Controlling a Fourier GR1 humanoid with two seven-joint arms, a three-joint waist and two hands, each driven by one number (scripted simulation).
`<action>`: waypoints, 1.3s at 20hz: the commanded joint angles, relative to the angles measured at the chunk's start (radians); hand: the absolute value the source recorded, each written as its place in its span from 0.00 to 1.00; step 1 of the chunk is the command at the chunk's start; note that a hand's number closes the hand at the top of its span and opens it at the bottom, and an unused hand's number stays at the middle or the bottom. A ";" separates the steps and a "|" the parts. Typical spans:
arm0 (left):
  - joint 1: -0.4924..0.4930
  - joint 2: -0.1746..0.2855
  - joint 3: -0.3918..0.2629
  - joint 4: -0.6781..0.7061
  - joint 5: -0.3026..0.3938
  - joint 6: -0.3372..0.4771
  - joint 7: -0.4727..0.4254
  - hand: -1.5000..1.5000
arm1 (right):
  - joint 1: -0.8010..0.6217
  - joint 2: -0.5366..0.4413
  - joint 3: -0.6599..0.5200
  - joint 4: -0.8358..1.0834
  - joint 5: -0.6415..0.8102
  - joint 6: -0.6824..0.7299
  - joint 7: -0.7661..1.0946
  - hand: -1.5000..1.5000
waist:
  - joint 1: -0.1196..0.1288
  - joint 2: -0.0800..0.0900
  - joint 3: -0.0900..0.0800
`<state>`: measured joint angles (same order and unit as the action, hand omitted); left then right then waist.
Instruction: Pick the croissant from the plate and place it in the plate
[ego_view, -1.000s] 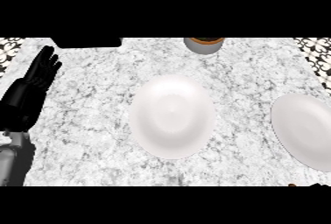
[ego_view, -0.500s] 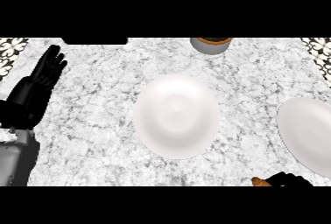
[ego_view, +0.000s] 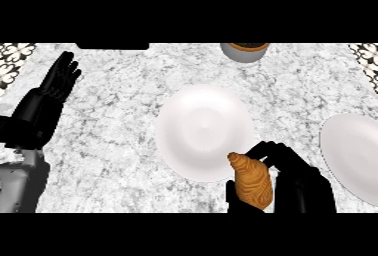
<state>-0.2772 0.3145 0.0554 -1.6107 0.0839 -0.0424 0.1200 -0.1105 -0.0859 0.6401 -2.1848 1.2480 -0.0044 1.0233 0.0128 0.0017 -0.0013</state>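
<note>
Head view: right hand (ego_view: 295, 175) curls round the croissant (ego_view: 251, 186) at the counter (ego_view: 111, 165)'s near edge, by the middle plate (ego_view: 199, 125)'s rim; left hand (ego_view: 43, 107) rests spread at the left edge.

Open counter (ego_view: 111, 150) left of the centre plate (ego_view: 203, 125); bowl (ego_view: 244, 51) behind

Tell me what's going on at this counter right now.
The robot's right hand is curled round a golden-brown croissant, holding it by the lower right rim of the round white plate in the middle of the grey marbled counter. A second white plate lies at the right edge. The croissant is not yet set down on either plate. The left hand rests open at the left, fingers up.
</note>
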 joint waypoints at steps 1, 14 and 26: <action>0.005 -0.007 -0.002 -0.008 -0.015 0.001 -0.006 0.50 | -0.222 0.082 -0.072 0.205 -0.085 -0.036 0.073 1.00 | 0.006 0.002 0.001; -0.002 -0.015 0.022 0.023 -0.017 -0.025 -0.029 0.50 | -0.523 0.086 -0.203 0.937 -0.259 -0.329 -0.079 1.00 | 0.005 0.004 0.001; -0.068 -0.058 -0.014 0.019 -0.057 0.005 0.000 0.50 | -0.681 0.086 -0.172 1.327 -0.650 -0.701 -0.258 0.00 | 0.037 0.014 0.003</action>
<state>-0.3057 0.2760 0.0577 -1.5955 0.0526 -0.0617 0.1106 -0.7734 -0.0023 0.4626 -0.9524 0.7232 -0.5619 0.8655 0.0433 0.0115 0.0007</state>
